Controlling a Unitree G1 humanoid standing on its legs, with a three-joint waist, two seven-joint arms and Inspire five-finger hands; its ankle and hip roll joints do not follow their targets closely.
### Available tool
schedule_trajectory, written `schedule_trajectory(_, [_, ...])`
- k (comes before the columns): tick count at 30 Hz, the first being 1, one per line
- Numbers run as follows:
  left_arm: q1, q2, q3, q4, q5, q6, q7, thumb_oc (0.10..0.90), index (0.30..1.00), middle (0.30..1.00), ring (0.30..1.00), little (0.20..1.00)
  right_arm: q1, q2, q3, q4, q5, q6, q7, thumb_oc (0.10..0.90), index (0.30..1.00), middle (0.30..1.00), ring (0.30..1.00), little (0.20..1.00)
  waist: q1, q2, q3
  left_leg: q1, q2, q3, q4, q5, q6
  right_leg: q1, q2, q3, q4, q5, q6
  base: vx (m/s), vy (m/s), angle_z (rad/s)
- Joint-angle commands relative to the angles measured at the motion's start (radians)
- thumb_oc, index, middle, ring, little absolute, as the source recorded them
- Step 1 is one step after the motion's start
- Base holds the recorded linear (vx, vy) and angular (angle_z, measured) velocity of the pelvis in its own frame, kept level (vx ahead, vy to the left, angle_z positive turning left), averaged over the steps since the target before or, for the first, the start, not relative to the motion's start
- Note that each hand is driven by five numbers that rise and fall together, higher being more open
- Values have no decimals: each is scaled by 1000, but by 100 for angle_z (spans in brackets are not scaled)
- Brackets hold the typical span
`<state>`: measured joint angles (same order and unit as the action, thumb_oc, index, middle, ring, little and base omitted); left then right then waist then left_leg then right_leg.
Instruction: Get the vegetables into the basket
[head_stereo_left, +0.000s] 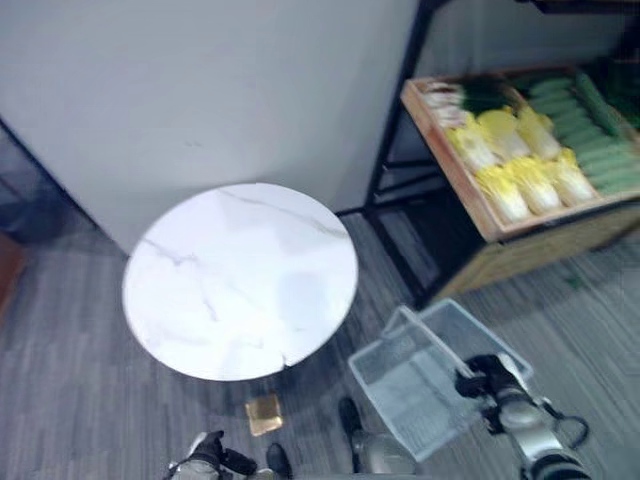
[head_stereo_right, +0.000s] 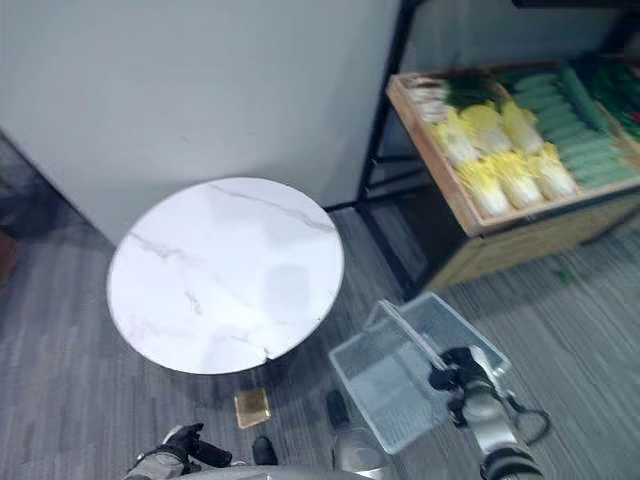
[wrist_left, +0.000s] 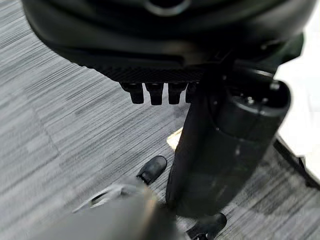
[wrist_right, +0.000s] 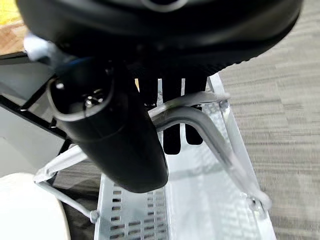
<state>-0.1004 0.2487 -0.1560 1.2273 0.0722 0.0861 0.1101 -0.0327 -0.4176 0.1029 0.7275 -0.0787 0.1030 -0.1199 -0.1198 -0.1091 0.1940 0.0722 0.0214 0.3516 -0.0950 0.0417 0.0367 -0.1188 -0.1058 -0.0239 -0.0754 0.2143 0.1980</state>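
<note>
One round white marble-look bench (head_stereo_left: 240, 280) sits mid-frame on grey carpet, top bare. One wooden produce crate (head_stereo_left: 470, 190) on a black shelf frame stands at far right, well apart from the bench. In it: yellow-white cabbages (head_stereo_left: 520, 165), roughly seven though the blur makes the count unsure, and a stack of long green vegetables (head_stereo_left: 590, 140) beside them, too blurred to count. None of the vegetables are in the basket.

One clear wire-and-plastic basket (head_stereo_left: 415, 385) hangs near the floor, right of the bench, nothing visible inside. Right hand (head_stereo_left: 478, 380) grips it: the right wrist view shows the fingers (wrist_right: 172, 135) curled round the grey handle (wrist_right: 200, 122), thumb on the near side, with the perforated basket floor below. Head views show the same hold from above but not the finger wrap.

Left hand (head_stereo_right: 185, 445) sits low at bottom left, well apart from bench and basket. Left wrist view shows its fingertips (wrist_left: 155, 92) in a short row open below the palm, holding nothing, carpet beyond.

One small tan square (head_stereo_left: 264, 413) lies on the carpet just below the bench edge; can't tell what it is.
</note>
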Motion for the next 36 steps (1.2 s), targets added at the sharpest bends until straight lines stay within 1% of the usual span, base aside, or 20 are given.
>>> schedule_trajectory(1, [22, 0, -12, 29, -21, 3, 16, 900, 1000, 1000, 1000, 1000, -155, -84, -17, -70, 8, -77, -49, 400, 300, 300, 300, 300, 25, 8, -26, 24, 27, -73, 8, -57, -61, -10, -75, -11, 99, -29, 30, -59, -82, -22])
schedule_trajectory(2, [21, 2, -10, 26, -27, 3, 21, 900, 1000, 1000, 1000, 1000, -169, -75, -6, -68, 6, -76, -52, 400, 300, 300, 300, 300, 42, 10, -27, 26, 37, -58, 8, -56, -64, 3, -112, -67, 105, -24, 29, -59, -67, -26])
schedule_trajectory(3, [20, 4, -8, 24, -30, 5, 22, 900, 1000, 1000, 1000, 1000, -176, -72, 0, -69, 5, -75, -51, 400, 300, 300, 300, 300, 50, 8, -27, 27, 40, -50, 8, -56, -66, 13, -129, -97, 105, -22, 30, -84, -65, -36])
schedule_trajectory(5, [19, 8, 9, 23, -42, 11, 29, 900, 1000, 1000, 1000, 1000, -194, -60, 18, -71, 5, -74, -50, 400, 300, 300, 300, 300, 83, 1, -32, 32, 52, -6, 8, -60, -79, 48, -188, -237, 90, -9, 40, -32, -62, -57])
schedule_trajectory(6, [21, 9, 14, 24, -43, 13, 29, 900, 1000, 1000, 1000, 1000, -199, -57, 25, -72, 3, -73, -47, 400, 300, 300, 300, 300, 95, -2, -42, 37, 55, -2, 8, -77, -86, 62, -200, -267, 78, -10, 52, -26, -50, -70])
schedule_trajectory(7, [22, 10, 15, 23, -43, 13, 28, 900, 1000, 1000, 1000, 1000, -199, -57, 25, -72, 3, -73, -47, 400, 300, 300, 300, 300, 93, -8, -39, 29, 51, 9, 8, -58, -82, 56, -206, -277, 77, 5, 43, 28, -85, -49])
schedule_trajectory(8, [22, 12, 21, 27, -40, 19, 25, 900, 1000, 1000, 1000, 1000, -204, -57, 48, -82, -19, -69, -33, 400, 300, 300, 300, 300, 98, -28, -49, 32, 47, 24, 8, -56, -87, 58, -212, -290, 70, 26, 54, 23, -88, -46])
schedule_trajectory(10, [25, 10, 25, 33, -34, 23, 22, 900, 1000, 1000, 1000, 1000, -188, -57, 46, -94, -27, -64, -23, 400, 300, 300, 300, 300, 97, -35, -56, 50, 47, 23, 9, -62, -90, 66, -208, -290, 69, 20, 56, 133, -69, -38])
schedule_trajectory(13, [33, -2, 23, 39, -24, 28, 18, 900, 1000, 1000, 1000, 1000, -158, -61, 39, -108, -30, -61, -16, 400, 300, 300, 300, 300, 91, -37, -56, 80, 45, 9, 13, -76, -93, 83, -209, -306, 78, 10, 56, 115, -68, -8])
schedule_trajectory(20, [37, -15, 16, 56, -4, 40, 13, 900, 1000, 1000, 1000, 1000, -118, -53, 39, -118, -30, -56, -4, 400, 300, 300, 300, 300, 71, -23, -57, 105, 61, 4, 13, -85, -98, 89, -183, -283, 83, -30, 46, 49, -33, 4])
schedule_trajectory(21, [36, -15, 16, 56, -4, 40, 13, 900, 1000, 1000, 1000, 1000, -118, -53, 39, -119, -30, -56, -4, 400, 300, 300, 300, 300, 71, -25, -59, 102, 58, 4, 12, -81, -97, 85, -185, -282, 82, -28, 45, 0, 0, 0])
schedule_trajectory(22, [33, -18, 10, 53, -4, 42, 14, 900, 1000, 1000, 1000, 1000, -107, -51, 34, -126, -23, -58, -3, 400, 300, 300, 300, 300, 63, -17, -53, 97, 64, 4, 9, -76, -101, 76, -179, -275, 86, -35, 43, 0, 0, 0])
schedule_trajectory(27, [23, -23, -1, 37, -10, 44, 22, 900, 1000, 1000, 1000, 1000, -98, -50, 41, -141, -23, -56, -5, 400, 300, 300, 300, 300, 47, 3, -24, 71, 73, 12, 8, -62, -108, 42, -161, -253, 77, -35, 38, 0, -7, -8])
schedule_trajectory(30, [18, -26, -10, 25, -12, 40, 28, 900, 1000, 1000, 1000, 1000, -93, -52, 49, -152, -33, -53, -4, 400, 300, 300, 300, 300, 36, 18, -22, 54, 81, 22, 8, -58, -116, 22, -146, -235, 60, -39, 34, 53, -60, -18])
schedule_trajectory(31, [15, -29, -14, 20, -15, 42, 31, 900, 1000, 1000, 1000, 1000, -89, -55, 53, -164, -35, -54, -1, 400, 300, 300, 300, 300, 32, 29, -14, 54, 87, 24, 8, -58, -121, 23, -137, -231, 55, -47, 31, 40, -80, -19])
schedule_trajectory(32, [14, -29, -14, 19, -15, 41, 31, 900, 1000, 1000, 1000, 1000, -90, -53, 55, -167, -35, -54, 1, 400, 300, 300, 300, 300, 30, 31, -18, 48, 88, 25, 8, -54, -122, 17, -135, -229, 53, -47, 27, 64, -169, -31])
schedule_trajectory(33, [13, -36, -20, 10, -19, 39, 39, 900, 1000, 1000, 1000, 1000, -77, -54, 59, -180, -38, -57, 4, 400, 300, 300, 300, 300, 22, 53, -19, 47, 103, 30, 8, -44, -135, 18, -116, -220, 46, -66, 17, 52, -143, -24])
schedule_trajectory(34, [14, -36, -20, 10, -19, 39, 39, 900, 1000, 1000, 1000, 1000, -77, -54, 60, -180, -38, -57, 4, 400, 300, 300, 300, 300, 22, 54, -19, 47, 103, 29, 8, -44, -135, 18, -116, -220, 46, -67, 16, 70, -169, -17])
schedule_trajectory(35, [14, -41, -25, 8, -19, 38, 42, 900, 1000, 1000, 1000, 1000, -72, -55, 62, -183, -37, -58, 5, 400, 300, 300, 300, 300, 17, 67, -16, 51, 114, 28, 8, -43, -143, 28, -103, -219, 43, -81, 10, 19, -64, -3])
schedule_trajectory(36, [13, -40, -24, 8, -20, 38, 42, 900, 1000, 1000, 1000, 1000, -73, -55, 62, -183, -37, -58, 5, 400, 300, 300, 300, 300, 17, 65, -18, 47, 113, 28, 8, -39, -143, 24, -104, -219, 43, -79, 9, 34, -136, -5])
